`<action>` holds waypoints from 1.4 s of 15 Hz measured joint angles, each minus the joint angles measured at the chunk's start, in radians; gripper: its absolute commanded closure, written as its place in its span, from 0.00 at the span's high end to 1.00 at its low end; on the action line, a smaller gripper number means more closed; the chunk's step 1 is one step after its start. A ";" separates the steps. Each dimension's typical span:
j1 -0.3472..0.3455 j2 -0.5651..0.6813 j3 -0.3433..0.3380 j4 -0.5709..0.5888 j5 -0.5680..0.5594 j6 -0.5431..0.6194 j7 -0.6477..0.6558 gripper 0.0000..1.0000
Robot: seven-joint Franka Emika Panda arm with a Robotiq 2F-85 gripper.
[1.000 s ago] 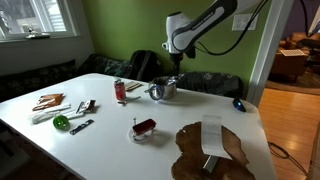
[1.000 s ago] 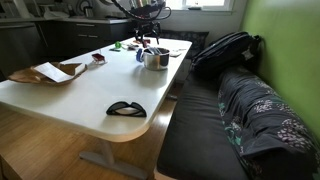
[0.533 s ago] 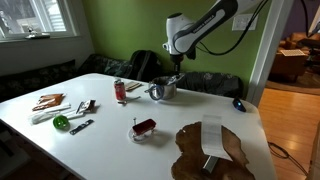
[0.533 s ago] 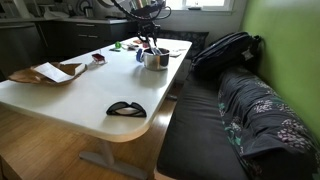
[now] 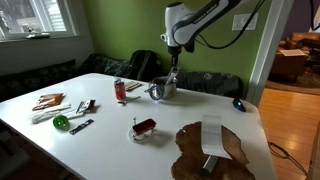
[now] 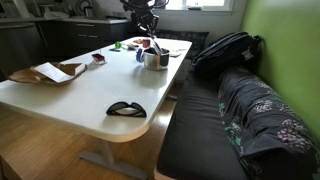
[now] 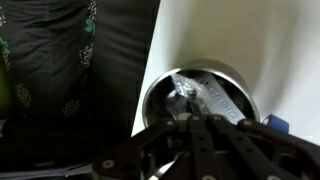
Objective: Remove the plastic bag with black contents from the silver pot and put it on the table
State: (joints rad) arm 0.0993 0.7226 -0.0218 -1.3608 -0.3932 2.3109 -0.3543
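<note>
The silver pot (image 5: 163,90) (image 6: 155,58) stands at the table's far side, near the edge by the bench. In the wrist view I look down into the pot (image 7: 232,78). A clear plastic bag (image 7: 184,89) with dark contents sits inside it, and its crumpled top reaches up to my fingertips. My gripper (image 7: 193,112) is shut, its two fingers pressed together on the bag's plastic. In both exterior views the gripper (image 5: 174,70) (image 6: 152,41) hangs just above the pot's mouth; the bag can be seen there, reaching from the gripper down into the pot.
On the table are a red can (image 5: 120,91), a small bag with red contents (image 5: 143,128), a green object (image 5: 61,122), tools (image 5: 85,107), a wooden board (image 5: 210,150) and sunglasses (image 6: 125,108). A backpack (image 6: 225,50) lies on the bench beside the pot.
The jaws have gone from open to shut over the pot, closing on the bag's top. The arm has risen a little above the pot.
</note>
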 measured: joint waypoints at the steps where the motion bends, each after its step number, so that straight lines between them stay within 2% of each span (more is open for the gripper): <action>1: 0.005 -0.029 0.000 -0.015 -0.007 0.005 0.004 0.00; 3: 0.017 -0.104 0.000 -0.058 -0.022 0.005 0.016 0.00; 5: 0.028 -0.197 0.000 -0.121 -0.035 -0.042 0.024 0.00; 8: 0.038 -0.355 0.002 -0.220 -0.048 -0.214 0.024 0.00; 11: 0.037 -0.500 0.011 -0.315 -0.065 -0.440 0.016 0.00; 13: 0.030 -0.566 0.017 -0.373 -0.067 -0.572 -0.005 0.00; 15: 0.013 -0.587 0.019 -0.418 -0.054 -0.651 -0.047 0.00; 18: -0.034 -0.551 0.019 -0.464 -0.008 -0.602 -0.129 0.00; 21: -0.062 -0.475 0.014 -0.498 -0.061 -0.423 -0.034 0.00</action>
State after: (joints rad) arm 0.0377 0.2477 -0.0080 -1.8584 -0.4541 1.8877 -0.3886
